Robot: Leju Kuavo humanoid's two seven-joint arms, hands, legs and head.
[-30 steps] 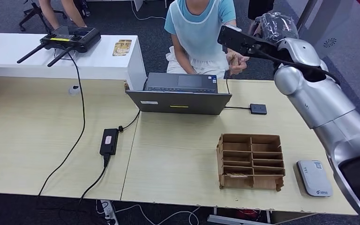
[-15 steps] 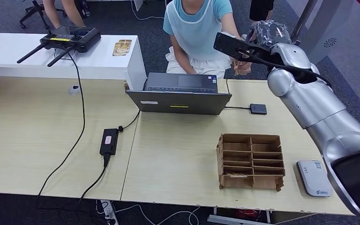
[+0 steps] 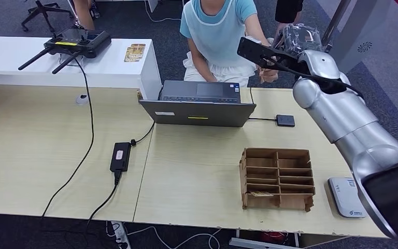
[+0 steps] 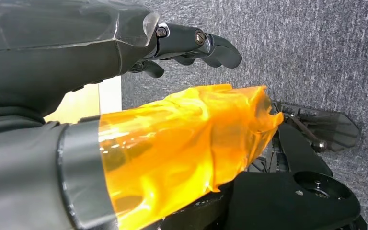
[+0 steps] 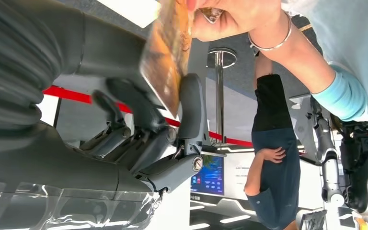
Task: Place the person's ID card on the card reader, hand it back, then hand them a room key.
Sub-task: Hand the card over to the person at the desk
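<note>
fingers: dark fingers (image 5: pixel 139 108) of the robot's right hand (image 5: pixel 146 143) sit either side of the thin brownish card (image 5: pixel 167 52), thumb on one face and fingers on the other; whether they are truly pinching it, just closing in or letting go i cannot tell, since the person's hand (image 5: pixel 230 19) grips the far end of the card too
card: it looks like the id card of the task, standing on edge between the two hands, off the back edge of the table, so i'd judge this a handover
right arm: silver arm (image 3: pixel 342 111) reaches up and across the pale wooden table (image 3: pixel 41 155) toward the seated person in the light blue top (image 3: pixel 217 31), which puts the hand at their level
left hand: black left hand (image 4: pixel 191 45) hangs over grey carpet, fingers loosely curled with nothing in them, out of the way because it has no job here
card reader: small white and grey rounded card reader (image 3: pixel 347 197) lies at the near right corner of the table, just beside the brown cardboard tray of compartments (image 3: pixel 277 179), within easy reach of the right arm
room key: a thin card-like piece (image 3: pixel 261 194) lies in a front slot of the tray; too small to say if it is the key
other things: grey open laptop (image 3: pixel 199 104) faces the person; black power brick (image 3: pixel 120 155) lies left of it
risk: if neither hand has hold of it, the card drops to the floor
</note>
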